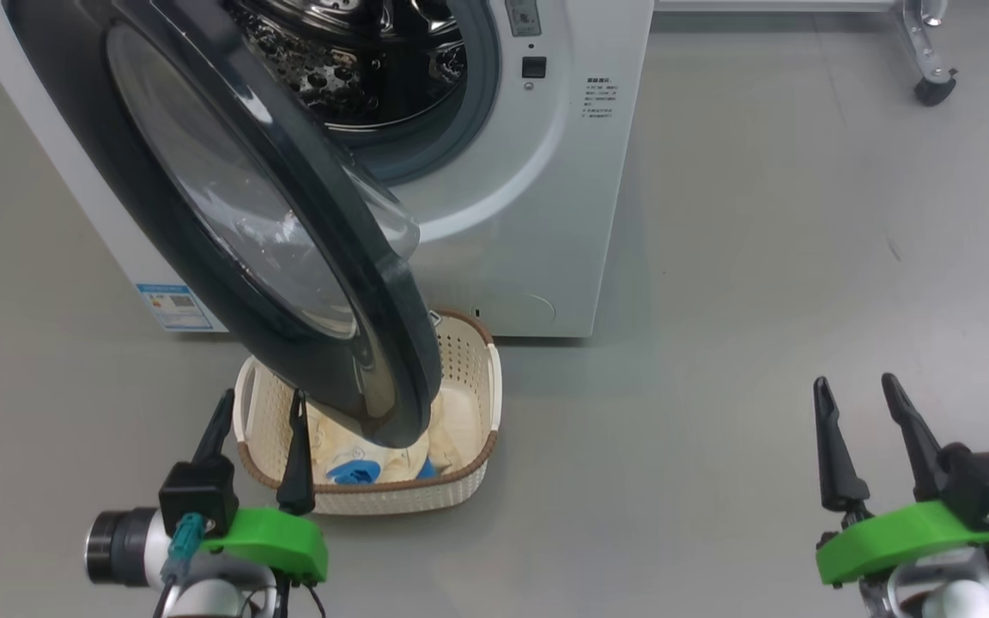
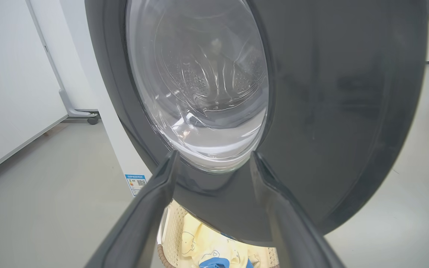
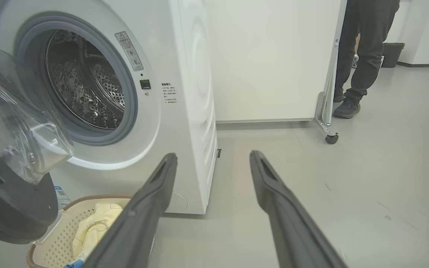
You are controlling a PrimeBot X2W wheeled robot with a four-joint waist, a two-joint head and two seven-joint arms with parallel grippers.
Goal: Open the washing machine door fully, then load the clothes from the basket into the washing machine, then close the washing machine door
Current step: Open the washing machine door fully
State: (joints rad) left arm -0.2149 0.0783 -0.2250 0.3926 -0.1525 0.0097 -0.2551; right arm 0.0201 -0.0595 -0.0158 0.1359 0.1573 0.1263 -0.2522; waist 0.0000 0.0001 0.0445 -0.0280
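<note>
The washing machine is white, its opening ringed grey, its drum dotted steel. The washing machine door has a glossy black rim around clear glass. The basket is cream, perforated, brown-rimmed. The clothes are pale yellow with outlined bears, one piece bright blue. The floor is plain grey.

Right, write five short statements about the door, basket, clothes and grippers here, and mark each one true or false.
1. The washing machine door stands partly open, its lower edge above the basket. True.
2. The clothes have been loaded. False: they lie in the basket.
3. The left gripper is shut on the basket's rim. False: its jaws stand open, gripping nothing.
4. The right gripper is open and holds nothing. True.
5. A person's legs show in the right wrist view. True.
</note>
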